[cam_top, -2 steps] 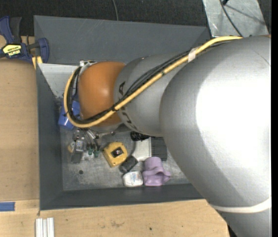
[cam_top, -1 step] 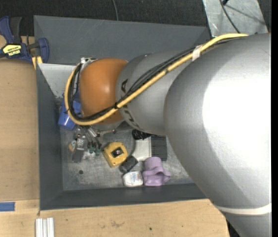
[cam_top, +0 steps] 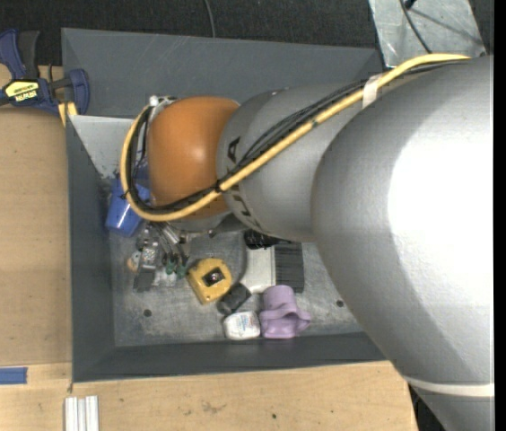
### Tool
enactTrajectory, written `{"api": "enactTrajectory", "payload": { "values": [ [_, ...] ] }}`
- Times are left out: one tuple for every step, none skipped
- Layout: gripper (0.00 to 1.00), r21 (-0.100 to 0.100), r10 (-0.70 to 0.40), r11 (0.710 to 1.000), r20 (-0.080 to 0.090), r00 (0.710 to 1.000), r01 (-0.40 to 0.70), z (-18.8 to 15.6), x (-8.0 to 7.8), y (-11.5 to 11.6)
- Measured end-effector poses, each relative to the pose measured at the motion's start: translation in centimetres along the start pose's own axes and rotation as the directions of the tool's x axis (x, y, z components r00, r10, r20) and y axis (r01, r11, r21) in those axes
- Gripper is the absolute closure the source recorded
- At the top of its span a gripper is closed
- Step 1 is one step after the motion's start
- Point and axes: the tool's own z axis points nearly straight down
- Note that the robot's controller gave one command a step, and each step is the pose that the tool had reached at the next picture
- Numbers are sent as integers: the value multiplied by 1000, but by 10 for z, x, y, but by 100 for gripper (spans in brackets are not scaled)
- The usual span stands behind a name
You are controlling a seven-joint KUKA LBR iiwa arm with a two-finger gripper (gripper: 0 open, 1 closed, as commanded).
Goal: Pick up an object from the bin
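At the left of the frame stood the sloping left wall of the grey metal bin (cam_top: 91,268). Just inside it, against the left edge of the bin's floor, lay a small blue plastic piece (cam_top: 120,214), partly under the robot's wrist. To its right, the gripper (cam_top: 159,257) hung low over the left part of the floor, beneath the rounded orange cover (cam_top: 186,151) on the wrist. Its metal parts and wiring were crowded together there, and it could not be told whether the pincer was spread or pressed together, nor whether it pinched anything.

The nearest thing on its right was a yellow tape measure (cam_top: 209,279) with a black centre, lying flat just beside the gripper at the lower middle of the floor. Right of that and a little lower lay a small black-and-white piece (cam_top: 234,298), and below it a white lump (cam_top: 242,325) near the bin's lower wall. A purple soft-looking toy (cam_top: 282,312) touched the white lump on its right. Above the toy lay a white card (cam_top: 260,268) and a black ridged piece (cam_top: 290,268), side by side. The grey arm (cam_top: 396,196), with a yellow cable (cam_top: 307,128) along it, covered the right of the frame.
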Motion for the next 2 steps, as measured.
{"api": "enactTrajectory", "payload": {
  "values": [
    [100, -2, -1, 1000, 3, 1000, 1, -24, -1, 0],
    [100, -4, -1, 1000, 6, 1000, 1, -43, -1, 1]
  ]
}}
